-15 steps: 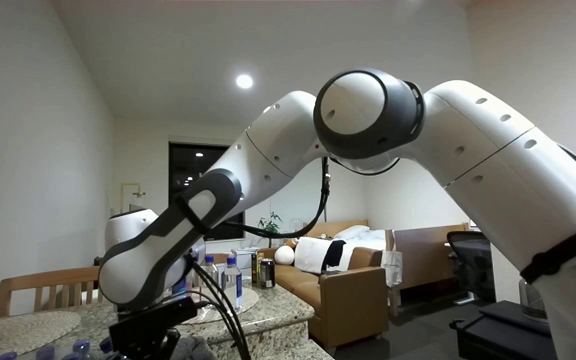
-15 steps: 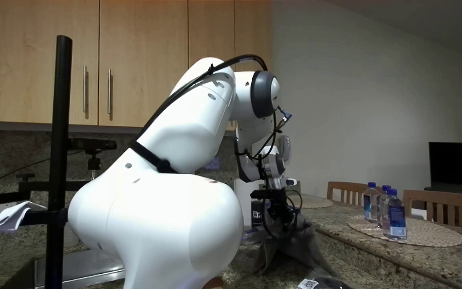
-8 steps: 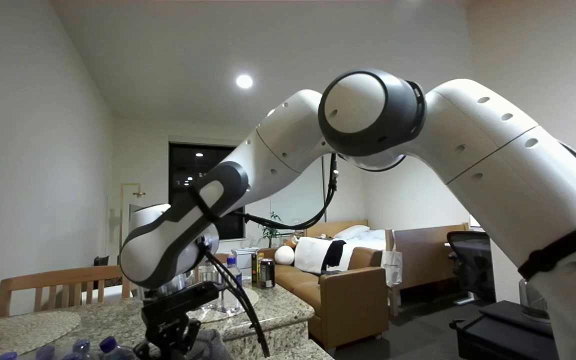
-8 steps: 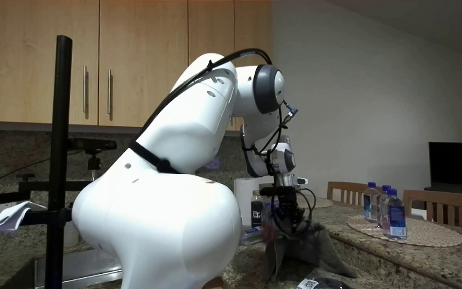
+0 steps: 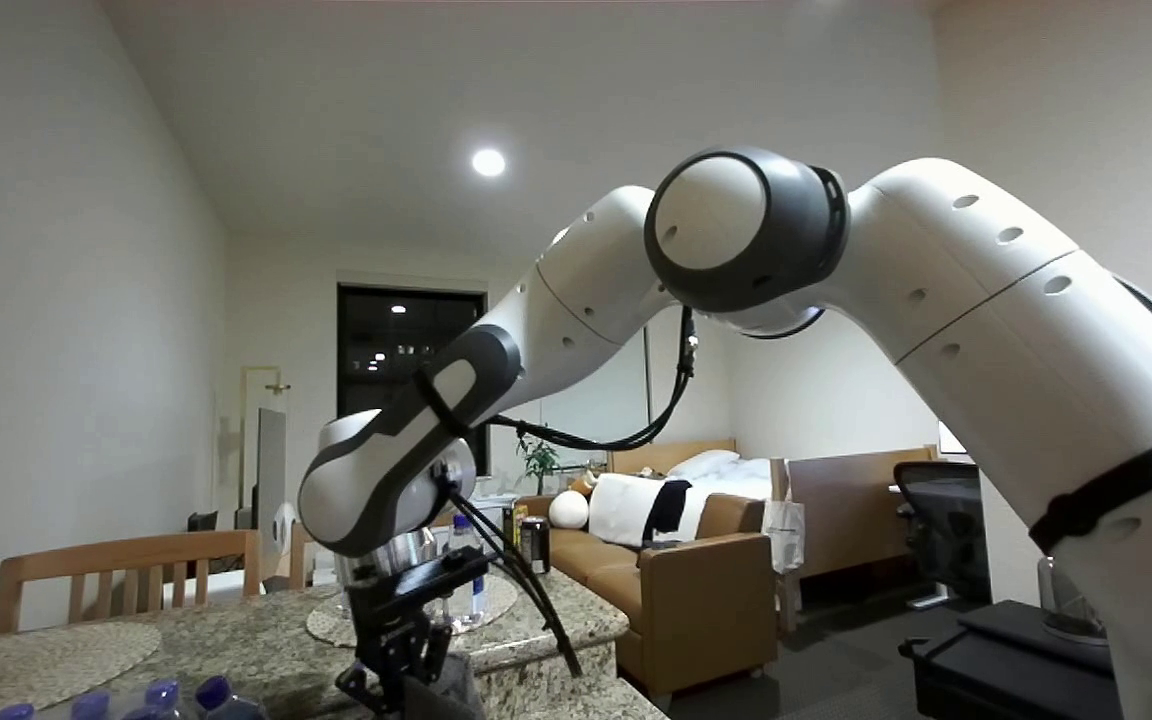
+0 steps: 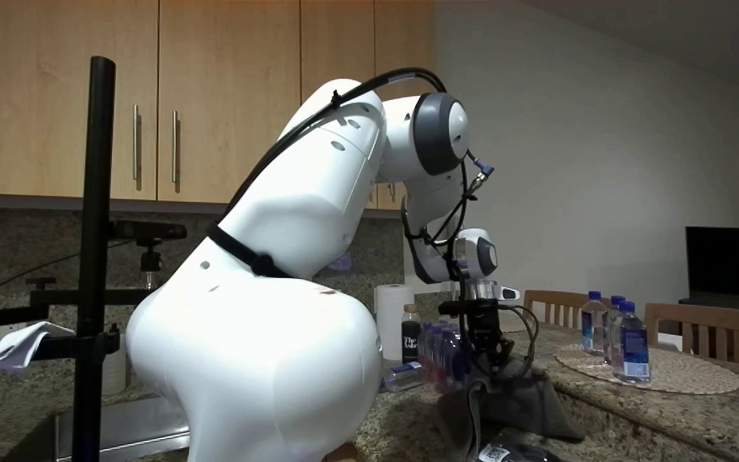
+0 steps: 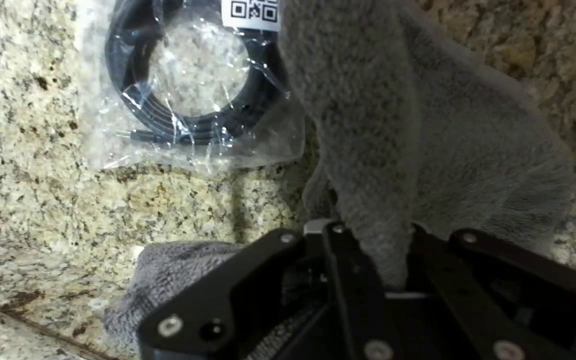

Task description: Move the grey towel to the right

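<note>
The grey towel [image 7: 488, 160] hangs in folds from my gripper [image 7: 374, 232] in the wrist view, with one fold pinched between the two black fingers. In an exterior view the towel [image 6: 530, 410] drapes down from the gripper [image 6: 496, 369] onto the lower granite counter, against the raised ledge. In an exterior view only a piece of the towel [image 5: 458, 685] shows beside the gripper [image 5: 391, 685] at the bottom edge. The towel's lower folds and the far side of the grip are hidden.
A plastic bag with a coiled black cable [image 7: 193, 120] lies beside the towel. Several water bottles [image 6: 443, 353] stand close behind the gripper, and a bottle lies down [image 6: 403, 376] near them. The raised granite ledge [image 6: 600, 417] carries bottles [image 6: 634, 350] on a woven mat.
My gripper has moved to the right in both exterior views, carrying the towel along. The standing bottles behind it have come into clearer view. The towel now reaches the bagged cable.
</note>
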Robot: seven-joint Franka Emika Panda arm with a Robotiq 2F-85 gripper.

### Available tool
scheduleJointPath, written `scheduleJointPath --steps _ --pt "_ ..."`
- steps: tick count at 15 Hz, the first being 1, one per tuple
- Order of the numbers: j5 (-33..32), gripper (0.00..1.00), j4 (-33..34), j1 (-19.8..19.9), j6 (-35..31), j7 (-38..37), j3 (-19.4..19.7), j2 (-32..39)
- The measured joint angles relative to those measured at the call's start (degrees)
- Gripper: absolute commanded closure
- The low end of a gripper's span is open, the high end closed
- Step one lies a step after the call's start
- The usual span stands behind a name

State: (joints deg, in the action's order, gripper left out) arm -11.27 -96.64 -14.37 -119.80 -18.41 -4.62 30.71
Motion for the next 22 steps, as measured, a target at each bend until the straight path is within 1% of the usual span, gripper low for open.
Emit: scheduleJointPath --steps 3,8,14,22 --pt "0.00 0.90 -1.22 1.80 0.02 3.30 0.33 0.30" --pt "0.00 0.90 -1.95 3.59 1.28 5.54 1.26 0.98" --pt "0.01 0.90 -2.03 5.07 3.04 6.04 2.35 1.08" --pt "0.99 0.90 -2.50 8.45 3.30 7.23 3.39 1.10"
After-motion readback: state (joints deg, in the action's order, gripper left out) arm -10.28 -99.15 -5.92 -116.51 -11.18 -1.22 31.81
